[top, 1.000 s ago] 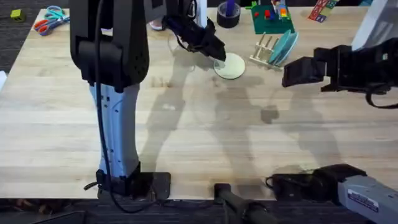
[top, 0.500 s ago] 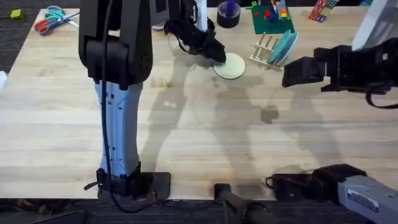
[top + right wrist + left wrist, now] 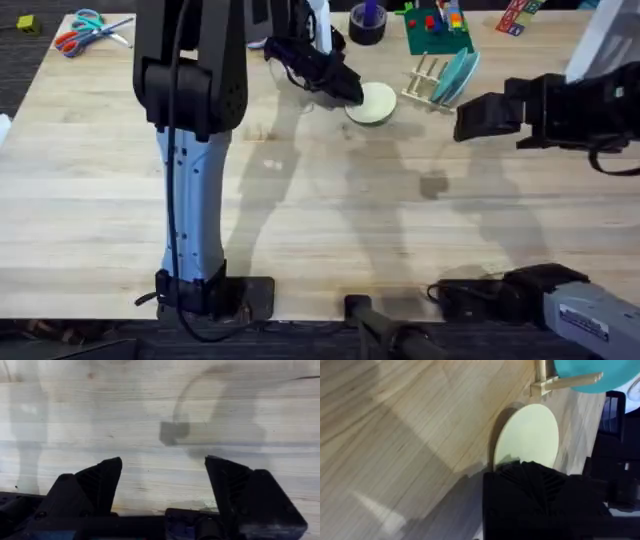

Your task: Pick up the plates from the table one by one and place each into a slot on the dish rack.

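The cream plate (image 3: 376, 103) is at the far middle of the table (image 3: 300, 200), and my left gripper (image 3: 349, 91) is shut on its left rim. In the left wrist view one black finger (image 3: 535, 495) covers the cream plate's (image 3: 530, 432) near edge, and a dark shadow runs under the plate's rim. The turquoise plate (image 3: 461, 74) stands upright in the wooden dish rack (image 3: 426, 80), just right of the cream one; the rack (image 3: 562, 381) and the turquoise plate (image 3: 592, 372) also show there. My right gripper (image 3: 466, 119) hovers open and empty (image 3: 162, 480) over bare wood, right of the rack.
A dark round cup with a purple thing in it and a green toy board (image 3: 436, 30) with coloured blocks lie behind the rack at the far edge. Scissors (image 3: 85, 30) rest at the far left corner. The table's middle and front are bare wood.
My left arm has lowered its gripper slightly, and the cream plate has hardly moved. The right arm has not moved.
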